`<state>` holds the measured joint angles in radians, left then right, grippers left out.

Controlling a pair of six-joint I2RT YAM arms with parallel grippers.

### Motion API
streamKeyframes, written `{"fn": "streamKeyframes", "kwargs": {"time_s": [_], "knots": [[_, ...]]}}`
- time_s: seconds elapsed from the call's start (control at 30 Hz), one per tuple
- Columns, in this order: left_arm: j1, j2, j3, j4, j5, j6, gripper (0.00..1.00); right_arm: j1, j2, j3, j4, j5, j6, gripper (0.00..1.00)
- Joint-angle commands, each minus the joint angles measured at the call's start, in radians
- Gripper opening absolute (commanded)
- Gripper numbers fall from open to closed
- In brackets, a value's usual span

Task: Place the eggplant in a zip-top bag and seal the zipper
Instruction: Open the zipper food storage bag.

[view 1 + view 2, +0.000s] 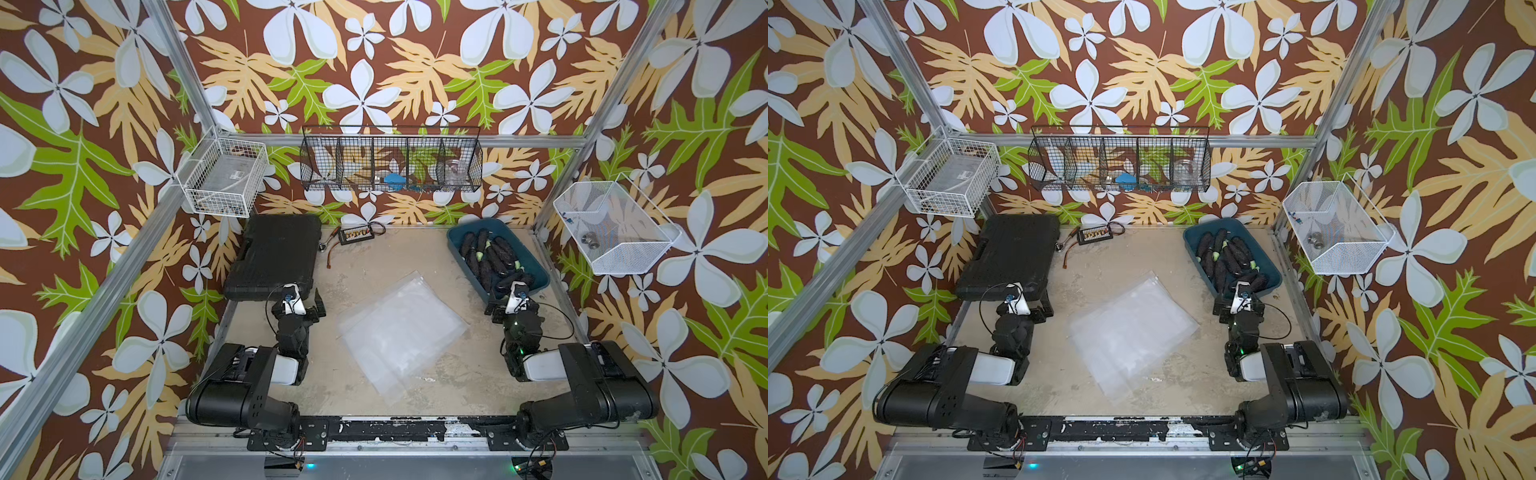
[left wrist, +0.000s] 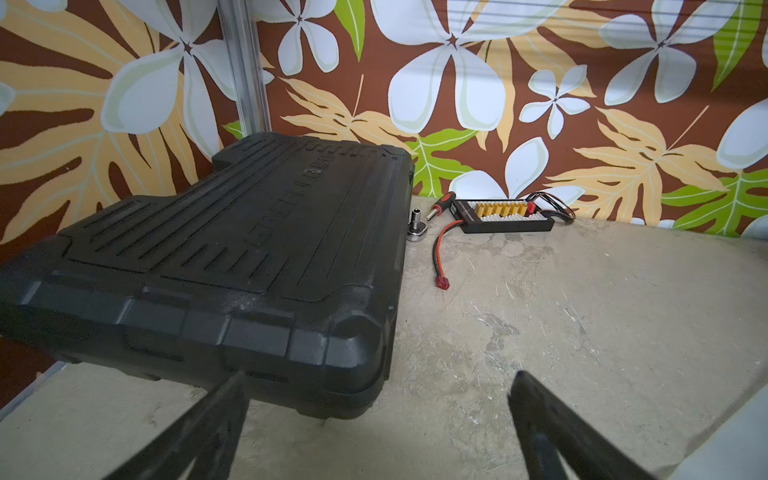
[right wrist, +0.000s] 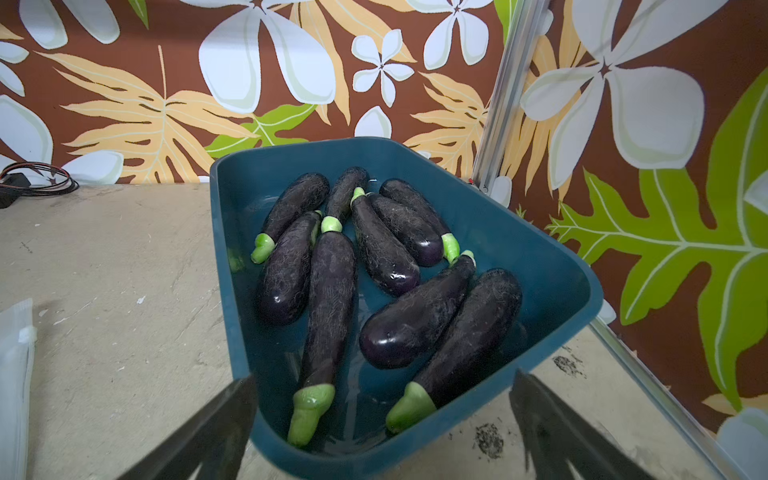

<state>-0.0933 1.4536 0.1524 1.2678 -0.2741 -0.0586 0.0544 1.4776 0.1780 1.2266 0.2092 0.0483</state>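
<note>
Your left gripper point(image 2: 378, 384) and right gripper point(image 3: 384, 380) both stand with jaws spread wide and nothing between them. The left sits at the near corner of the tool case. The right faces the near end of the tub.

Items, by size:
- One black ribbed plastic tool case point(image 1: 274, 253). The left wrist view alone shows raised lettering along its lid, which is not legible.
- One clear plastic zip-top bag point(image 1: 401, 332) lies flat on the beige mottled tabletop point(image 1: 374, 257) between the two arms, apart from both. You cannot tell whether it is a single bag or a stack. Both top views show it whole, while the right wrist view catches only an edge.
- One dark teal plastic tub point(image 1: 534, 270) sits at the far right corner.
- The dark purple eggplants with green stems point(image 3: 328, 307) are all inside the tub. There are at least eight, but overlap prevents a firm count. Only the right wrist view separates them.
- One black connector board with yellow terminals point(image 2: 505, 214) lies beside the case at the back wall.
</note>
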Motion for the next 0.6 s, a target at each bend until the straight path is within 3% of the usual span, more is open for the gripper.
{"fn": "streamKeyframes", "kwargs": {"time_s": [0.0,0.57], "knots": [[0.004,-0.004,-0.002,0.024,0.011,-0.001,1.0,0.001,0.001,0.004,0.025,0.004,-0.003,1.0],[0.003,-0.001,0.004,0.015,0.017,0.003,1.0,0.0,0.003,0.008,0.022,-0.002,-0.004,1.0]]}}
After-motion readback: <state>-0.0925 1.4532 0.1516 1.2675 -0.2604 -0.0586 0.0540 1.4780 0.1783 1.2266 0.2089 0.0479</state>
